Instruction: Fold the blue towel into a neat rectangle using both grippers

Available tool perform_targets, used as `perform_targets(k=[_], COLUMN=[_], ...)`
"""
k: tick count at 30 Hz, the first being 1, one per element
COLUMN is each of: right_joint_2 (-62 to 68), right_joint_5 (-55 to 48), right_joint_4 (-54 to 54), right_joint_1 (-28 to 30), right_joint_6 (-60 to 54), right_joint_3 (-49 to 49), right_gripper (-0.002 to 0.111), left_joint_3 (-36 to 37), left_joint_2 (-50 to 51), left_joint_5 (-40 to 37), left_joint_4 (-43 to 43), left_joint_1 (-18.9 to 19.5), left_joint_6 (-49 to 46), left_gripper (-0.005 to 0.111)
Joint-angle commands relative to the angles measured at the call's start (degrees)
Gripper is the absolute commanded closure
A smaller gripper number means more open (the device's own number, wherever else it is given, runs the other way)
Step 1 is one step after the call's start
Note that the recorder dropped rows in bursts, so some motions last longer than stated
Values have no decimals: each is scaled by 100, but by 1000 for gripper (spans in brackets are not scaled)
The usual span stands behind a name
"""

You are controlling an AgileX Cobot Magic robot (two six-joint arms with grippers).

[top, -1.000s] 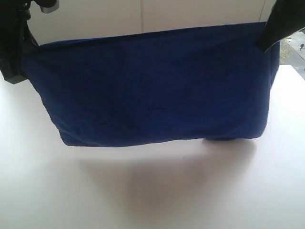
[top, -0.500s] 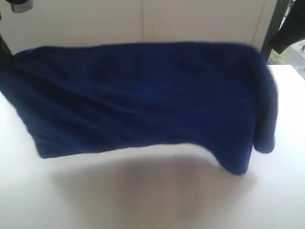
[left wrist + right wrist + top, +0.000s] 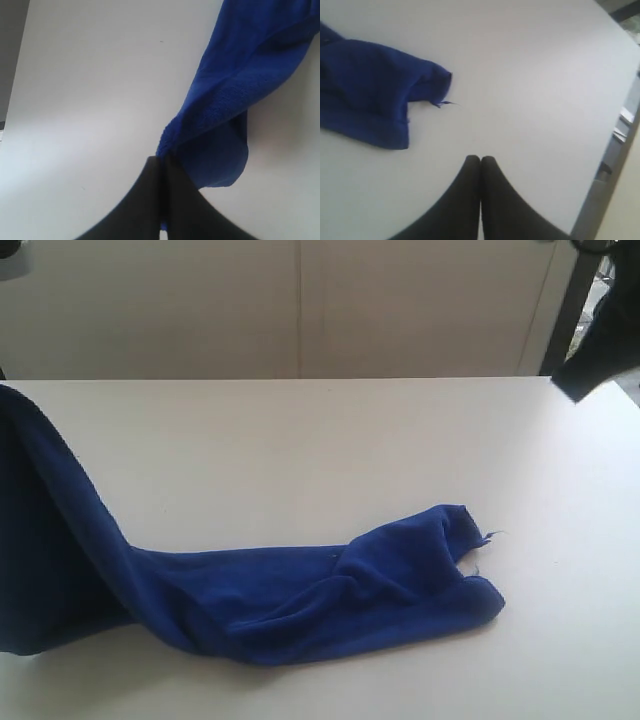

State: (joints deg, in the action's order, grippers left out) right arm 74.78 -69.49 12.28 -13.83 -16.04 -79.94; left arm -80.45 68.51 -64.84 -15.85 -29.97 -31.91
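**One towel, one end pinched – right gripper empty**

You've got one blue towel [image 3: 300, 600]. Most of it is slumped in a crumpled strip across the white table [image 3: 300, 440]. Its left end rises off the surface and is cut off by the exterior view's left edge.

There are two grippers. The left gripper [image 3: 161, 159] has its jaws pressed together on an edge of the towel, and cloth hangs from the tips above the table. The right gripper [image 3: 480, 159] is closed tight on nothing, over the table and apart from the towel's free end.

In the exterior view only the right gripper's tips show – at the end of a dark piece of the right arm [image 3: 603, 358], cropped at the top right. There's a small white fleck [image 3: 470, 566] by the towel's right end: tag or gap, can't tell.
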Motion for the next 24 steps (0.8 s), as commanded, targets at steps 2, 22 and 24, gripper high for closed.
perform_targets(k=[2, 22, 24], right_joint_2=[210, 2323, 2486], right_joint_5=[554, 1884, 1855], right_joint_4=[-703, -594, -594], right_joint_1=[20, 20, 20], right_joint_6=[-1708, -3022, -3022], right_joint_3=[687, 1214, 1214], right_gripper=[106, 67, 67], left_joint_3=[-30, -30, -30], left_joint_2=[-46, -46, -46], left_joint_5=[-258, -219, -219], left_joint_4=[170, 524, 524], left_joint_1=[7, 7, 7], left_joint_6=[-21, -140, -140], left_gripper=[107, 107, 107])
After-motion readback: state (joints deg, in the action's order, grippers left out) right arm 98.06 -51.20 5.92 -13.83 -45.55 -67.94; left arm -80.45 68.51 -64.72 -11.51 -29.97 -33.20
